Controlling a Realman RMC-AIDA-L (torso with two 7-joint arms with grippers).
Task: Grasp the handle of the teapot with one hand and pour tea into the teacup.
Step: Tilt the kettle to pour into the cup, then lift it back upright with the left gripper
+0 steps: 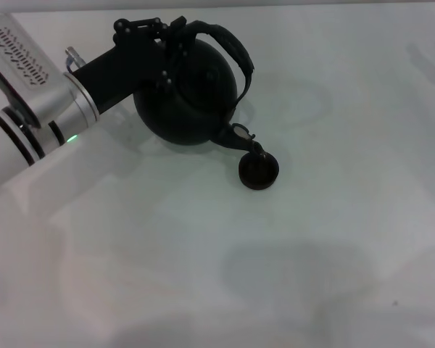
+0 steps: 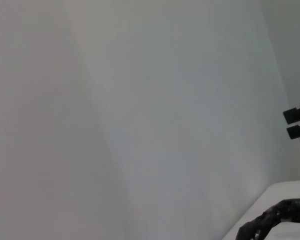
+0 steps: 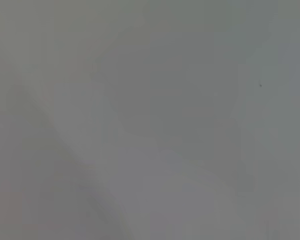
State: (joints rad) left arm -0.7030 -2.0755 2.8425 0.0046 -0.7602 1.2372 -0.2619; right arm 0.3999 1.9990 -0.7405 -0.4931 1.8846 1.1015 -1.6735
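Observation:
In the head view the round black teapot [image 1: 192, 94] is tilted, with its short spout [image 1: 241, 135] pointing down at the tiny dark teacup [image 1: 259, 171] on the white table. The spout tip is just above the cup's rim. The arched black handle [image 1: 232, 47] leans to the right over the pot. My left gripper [image 1: 170, 36] reaches in from the left and is shut on the handle's crown. In the left wrist view a piece of the rough wrapped handle band [image 2: 277, 217] shows at the corner. My right gripper is out of view.
The white table [image 1: 290, 275] spreads around the pot and cup. My left arm's silver forearm [image 1: 29, 94] crosses the far left. The right wrist view shows only plain grey surface.

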